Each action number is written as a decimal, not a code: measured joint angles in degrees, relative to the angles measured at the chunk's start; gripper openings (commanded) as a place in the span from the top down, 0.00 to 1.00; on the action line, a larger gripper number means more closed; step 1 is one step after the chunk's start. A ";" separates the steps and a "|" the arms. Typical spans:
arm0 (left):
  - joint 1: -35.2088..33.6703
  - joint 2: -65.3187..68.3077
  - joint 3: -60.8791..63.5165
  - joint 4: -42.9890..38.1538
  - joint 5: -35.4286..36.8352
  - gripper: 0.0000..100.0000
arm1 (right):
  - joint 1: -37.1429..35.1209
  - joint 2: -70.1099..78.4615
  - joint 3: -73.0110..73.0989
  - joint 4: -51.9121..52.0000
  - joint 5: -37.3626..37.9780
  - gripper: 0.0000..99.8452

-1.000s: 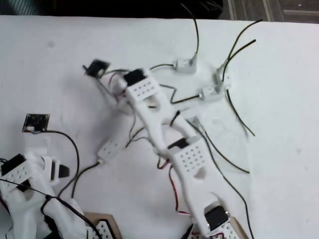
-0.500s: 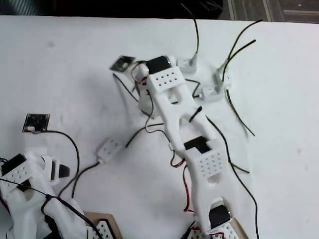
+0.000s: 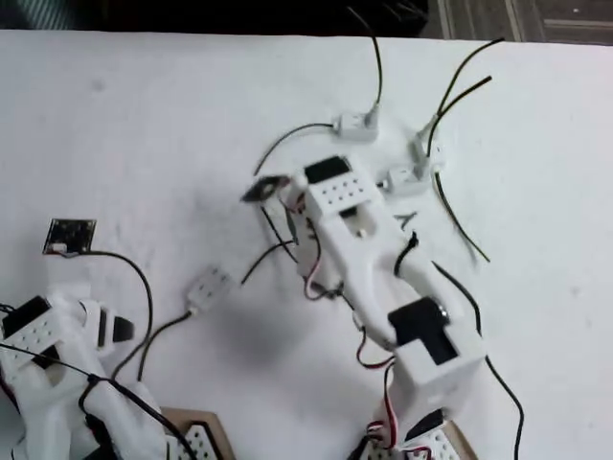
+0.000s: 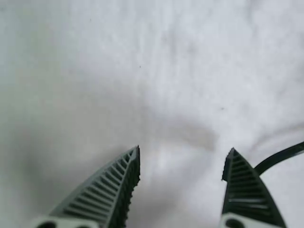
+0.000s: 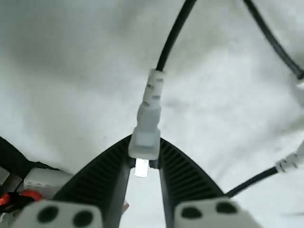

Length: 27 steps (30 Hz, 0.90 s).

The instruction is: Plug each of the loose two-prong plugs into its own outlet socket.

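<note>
Holding: the right pincer [image 5: 145,143] is narrowed onto a white two-prong plug [image 5: 147,118], its dark ribbed fingers clamped on the plug's wider end.
Long axis: the plug runs straight out from the pincer, in line with it. Its ribbed neck and black cord [image 5: 173,38] lead away from the fingers. A pale bit shows in the gap behind the grip, perhaps a prong, so the mating end seems to face back toward the wrist.
Targets: three small white blocks on black leads [image 3: 407,179] lie just beside and beyond the right arm, at the far middle of the white table [image 3: 144,115]. Which of them are sockets I cannot tell.
Fourth block: another white block [image 3: 209,285] lies apart, towards the left arm.
Nearer arm: the right one, by far; the left arm sits folded at the near left corner.
Left pincer: the left pincer [image 4: 184,151] is spread wide over bare table, gripping nothing, with a black lead just beside one fingertip.
</note>
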 measured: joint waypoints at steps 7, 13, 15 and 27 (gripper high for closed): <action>0.00 0.00 0.44 0.00 0.00 0.72 | -1.14 -0.35 6.59 -4.66 1.58 0.80; 0.00 0.00 0.44 0.00 0.00 0.72 | -4.31 -0.35 6.59 -4.66 1.58 0.80; 0.00 0.00 0.44 0.00 0.00 0.72 | -5.36 -0.35 6.42 -4.66 1.58 0.80; 0.00 0.00 0.44 0.00 0.00 0.72 | -5.45 14.15 -8.18 -3.25 -0.97 0.80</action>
